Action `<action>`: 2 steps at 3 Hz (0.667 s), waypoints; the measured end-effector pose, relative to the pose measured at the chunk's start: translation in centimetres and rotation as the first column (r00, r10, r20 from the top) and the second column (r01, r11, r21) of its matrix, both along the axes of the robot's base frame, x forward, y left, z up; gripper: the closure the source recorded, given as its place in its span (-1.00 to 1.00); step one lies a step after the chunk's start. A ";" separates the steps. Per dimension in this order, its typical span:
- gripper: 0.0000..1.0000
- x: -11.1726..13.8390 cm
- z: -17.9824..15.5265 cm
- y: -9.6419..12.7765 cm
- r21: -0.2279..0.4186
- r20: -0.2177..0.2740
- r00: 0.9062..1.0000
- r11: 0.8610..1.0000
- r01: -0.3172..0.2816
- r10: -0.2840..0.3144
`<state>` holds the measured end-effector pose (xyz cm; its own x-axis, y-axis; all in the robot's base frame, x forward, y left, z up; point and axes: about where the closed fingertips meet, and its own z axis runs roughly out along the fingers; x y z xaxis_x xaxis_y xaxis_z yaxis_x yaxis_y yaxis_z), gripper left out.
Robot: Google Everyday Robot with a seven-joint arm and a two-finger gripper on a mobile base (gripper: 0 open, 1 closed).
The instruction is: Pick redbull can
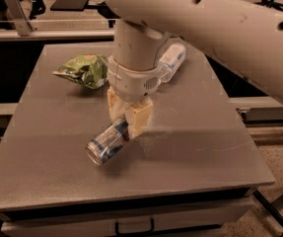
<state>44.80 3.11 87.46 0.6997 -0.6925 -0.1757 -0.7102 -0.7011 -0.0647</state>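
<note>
Sitting left on the grey table [215, 132] is a crumpled green bag [84, 70], then mid-table the redbull can [104, 144] is held tilted, gripper [126, 123] pinched onto its far end, clear bottle [171, 60] behind-right.
</note>
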 end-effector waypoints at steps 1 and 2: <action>1.00 0.4 3.3 -0.2 0.063 -0.021 1.000 0.998 0.010 -0.009; 1.00 0.8 6.6 -0.1 0.131 -0.022 1.000 0.991 0.016 -0.013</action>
